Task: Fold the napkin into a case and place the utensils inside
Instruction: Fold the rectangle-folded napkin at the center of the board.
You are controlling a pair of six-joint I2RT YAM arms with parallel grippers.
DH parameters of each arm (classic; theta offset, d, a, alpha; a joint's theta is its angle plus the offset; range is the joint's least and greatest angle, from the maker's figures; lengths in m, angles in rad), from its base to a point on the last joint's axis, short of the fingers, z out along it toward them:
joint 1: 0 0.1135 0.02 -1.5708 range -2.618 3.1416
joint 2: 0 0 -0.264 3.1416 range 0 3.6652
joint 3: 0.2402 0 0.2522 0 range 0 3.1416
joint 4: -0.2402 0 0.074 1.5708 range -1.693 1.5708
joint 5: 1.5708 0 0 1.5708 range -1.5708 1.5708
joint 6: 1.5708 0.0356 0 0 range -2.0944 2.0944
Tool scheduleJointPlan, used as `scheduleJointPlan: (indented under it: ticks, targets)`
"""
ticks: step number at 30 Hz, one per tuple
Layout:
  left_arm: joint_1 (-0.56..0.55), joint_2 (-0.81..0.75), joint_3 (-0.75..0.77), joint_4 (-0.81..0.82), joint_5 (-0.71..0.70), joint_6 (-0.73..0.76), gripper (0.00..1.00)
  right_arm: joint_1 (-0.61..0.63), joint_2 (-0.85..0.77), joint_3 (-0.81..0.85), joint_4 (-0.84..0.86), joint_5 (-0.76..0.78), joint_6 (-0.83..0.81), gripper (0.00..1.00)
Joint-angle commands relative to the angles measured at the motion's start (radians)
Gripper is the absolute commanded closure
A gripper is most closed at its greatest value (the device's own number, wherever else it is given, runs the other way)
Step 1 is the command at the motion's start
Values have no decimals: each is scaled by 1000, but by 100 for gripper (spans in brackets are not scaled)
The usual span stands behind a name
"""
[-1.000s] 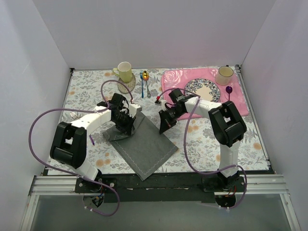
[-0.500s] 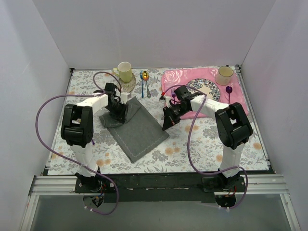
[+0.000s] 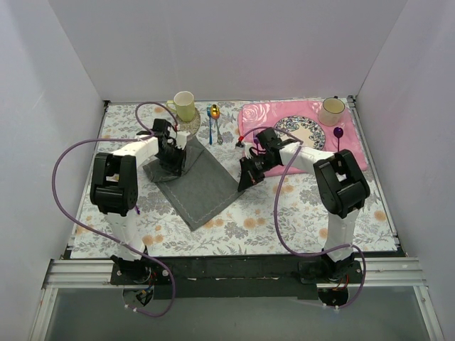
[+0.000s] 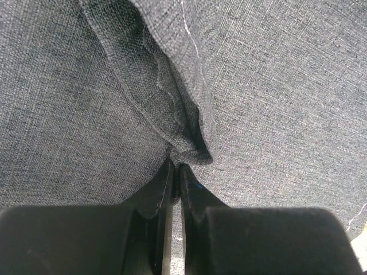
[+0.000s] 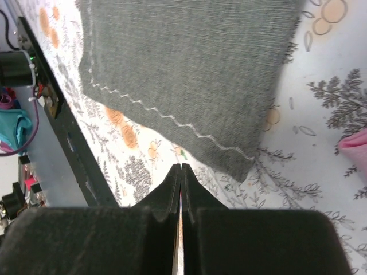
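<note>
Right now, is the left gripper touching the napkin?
Touching. Left wrist view: the left gripper is shut on a raised fold of the napkin, cloth pinched between its tips.

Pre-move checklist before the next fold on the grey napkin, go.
1. Left gripper pinches dark grey stitched cloth napkin: ok, fold caught at its tips.
2. Right gripper free: ok, shut, empty, just off the napkin's corner.
3. Case folded: not ok, only one bunched fold.
4. Small silver fork clear of both arms: not ok, left arm is over it.
5. Gold-to-purple spoon located: cannot tell.
</note>
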Motion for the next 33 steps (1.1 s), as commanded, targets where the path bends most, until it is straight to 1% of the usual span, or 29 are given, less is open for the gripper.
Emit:
scheduleJointPlan:
  ticks: [1,3,9,13,16,22,25,33]
  targets:
    - [-7,-105,-24,28,28,-11,100,-2,49,-18,82,37,62,99]
    - [-11,-116,-23,31,42,-20,100,0,78,-18,99,70,84,99]
    - [-59,-193,-20,25,88,-68,100,4,132,-13,97,80,119,99]
    - [-157,-230,-36,5,126,-123,100,6,133,-29,99,82,127,99]
    - [-203,-239,-61,6,163,-172,100,4,129,-41,109,77,138,99]
    - [-275,-231,-130,29,188,-241,100,8,133,-41,117,70,147,99]
    - [-297,-228,-175,60,179,-246,100,6,135,-38,116,70,147,99]
    - [-324,-231,-210,68,180,-252,100,6,133,-41,114,70,144,99]
